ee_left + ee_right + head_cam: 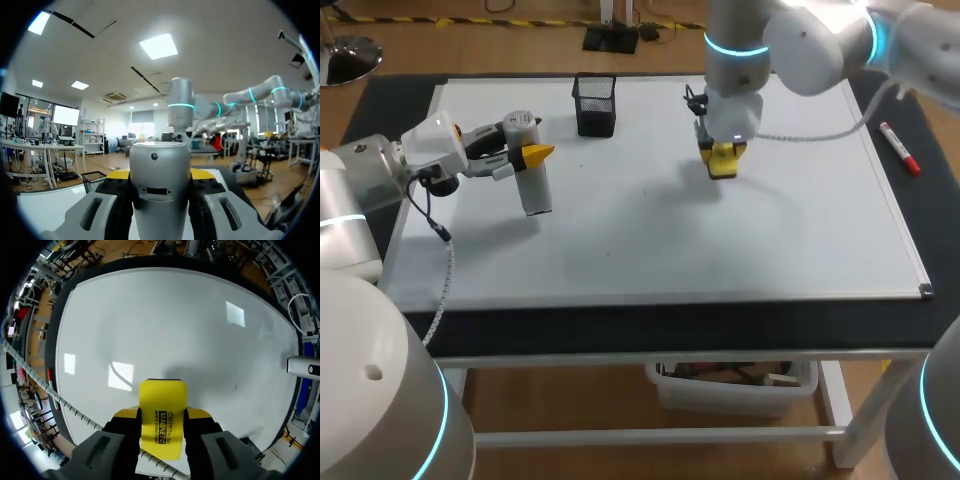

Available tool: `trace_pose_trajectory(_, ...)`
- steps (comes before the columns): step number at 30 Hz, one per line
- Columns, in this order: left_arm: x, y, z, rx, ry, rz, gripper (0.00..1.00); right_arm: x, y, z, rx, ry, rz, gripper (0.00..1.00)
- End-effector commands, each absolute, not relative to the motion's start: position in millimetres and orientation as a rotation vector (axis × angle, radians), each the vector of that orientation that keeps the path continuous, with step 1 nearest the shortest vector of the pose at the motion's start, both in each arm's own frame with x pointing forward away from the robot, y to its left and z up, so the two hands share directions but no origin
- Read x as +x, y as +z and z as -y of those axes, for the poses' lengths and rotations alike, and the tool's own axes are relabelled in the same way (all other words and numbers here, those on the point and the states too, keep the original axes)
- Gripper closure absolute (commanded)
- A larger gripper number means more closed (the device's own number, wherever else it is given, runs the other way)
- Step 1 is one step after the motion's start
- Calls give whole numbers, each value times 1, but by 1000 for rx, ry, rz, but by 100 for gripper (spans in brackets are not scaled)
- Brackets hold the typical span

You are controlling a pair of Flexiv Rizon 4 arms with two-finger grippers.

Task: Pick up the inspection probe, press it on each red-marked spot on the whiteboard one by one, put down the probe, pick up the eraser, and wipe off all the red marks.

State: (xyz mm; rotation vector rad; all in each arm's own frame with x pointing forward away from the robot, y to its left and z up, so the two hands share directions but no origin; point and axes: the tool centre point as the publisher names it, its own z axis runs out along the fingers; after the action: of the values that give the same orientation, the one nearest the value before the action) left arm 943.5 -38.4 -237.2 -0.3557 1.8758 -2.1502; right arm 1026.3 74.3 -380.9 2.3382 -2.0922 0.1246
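Left fingers (538, 153) are gripping the probe (535, 187) over the whiteboard (720, 240); right fingers (125, 416) are clamping the yellow eraser (162, 415), held above the board.

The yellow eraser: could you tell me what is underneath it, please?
Only whiteboard shows around the eraser; the patch directly beneath it is covered.

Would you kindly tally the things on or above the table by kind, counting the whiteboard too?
whiteboard: 1
inspection probe: 1
yellow eraser: 1
marker pen: 1
black mesh pen holder: 1
Total: 5
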Motion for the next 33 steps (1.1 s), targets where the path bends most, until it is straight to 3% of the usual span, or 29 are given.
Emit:
trace_pose_trajectory(1, 944, -237, 38, -355, -2153, -1875, 100, 1083, -387, -91, 2298, 101, 2056, 100)
trace_pose_trajectory(13, 944, -237, 38, -355, -2153, -1875, 100, 1142, -396, -103, 2279, 12, 2085, 100)
trace_pose_trajectory(33, 944, -237, 38, -355, -2153, -1875, 100, 1169, -413, -99, 2216, 23, 2077, 100)
